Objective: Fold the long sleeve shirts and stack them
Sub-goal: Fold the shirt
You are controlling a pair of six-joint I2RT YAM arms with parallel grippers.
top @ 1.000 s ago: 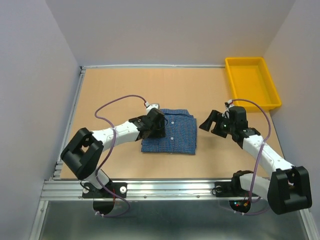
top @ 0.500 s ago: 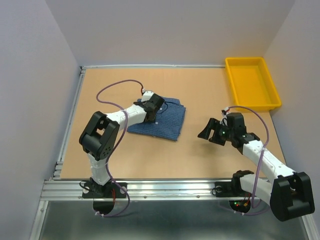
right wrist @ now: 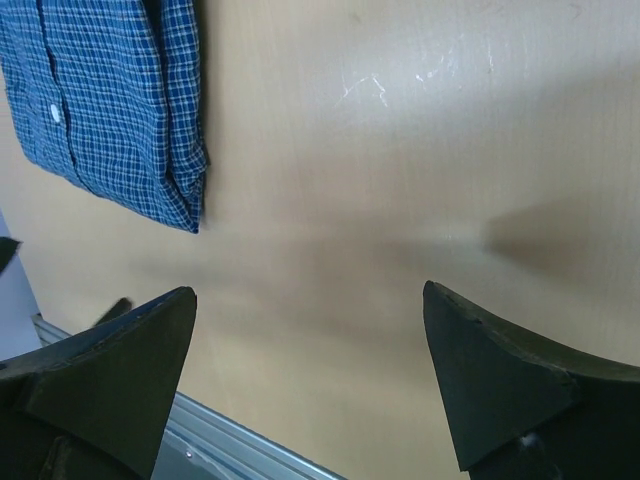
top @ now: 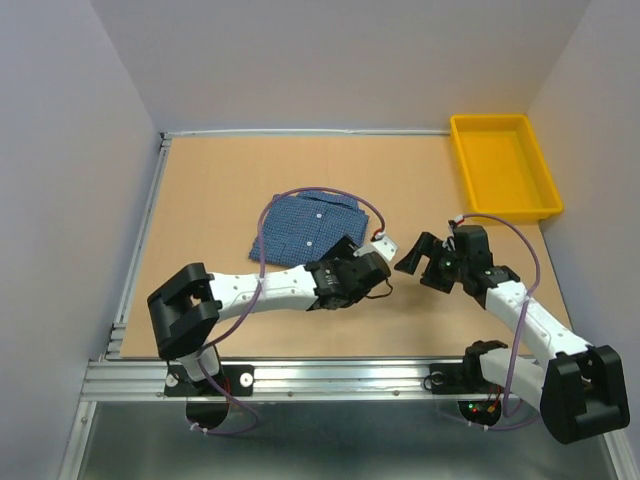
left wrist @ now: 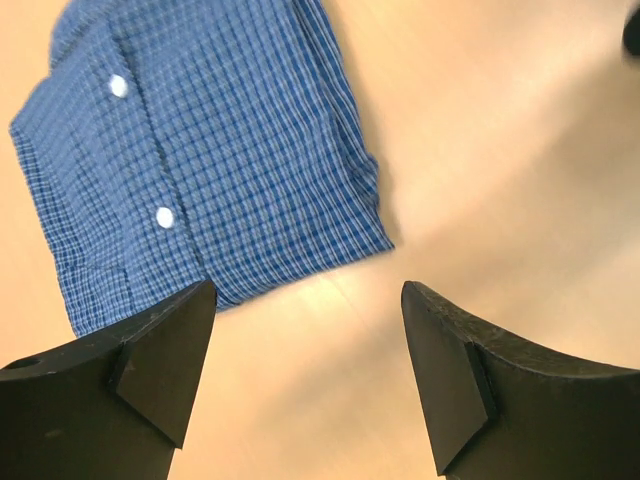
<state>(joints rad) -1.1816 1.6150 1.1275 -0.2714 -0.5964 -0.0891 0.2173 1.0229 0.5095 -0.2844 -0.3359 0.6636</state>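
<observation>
One long sleeve shirt (top: 305,228), blue check with white buttons, lies folded flat on the wooden table left of centre. My left gripper (top: 340,268) hovers just in front of the shirt's near right corner, open and empty. In the left wrist view the shirt (left wrist: 200,150) fills the upper left, and bare table shows between the spread fingers of the gripper (left wrist: 308,300). My right gripper (top: 412,253) stands open to the right of the shirt, apart from it. The right wrist view shows the shirt (right wrist: 110,100) at the upper left, with only table under the gripper (right wrist: 308,295).
A yellow tray (top: 505,165) sits at the back right corner with nothing in it. The left arm's purple cable (top: 275,205) loops over the shirt. An aluminium rail (top: 330,375) runs along the table's near edge and also shows in the right wrist view (right wrist: 230,440).
The shirt slid from the table's centre toward the back left under the left gripper. That gripper has since let go and swung to the shirt's near right corner. Both grippers have opened wider.
</observation>
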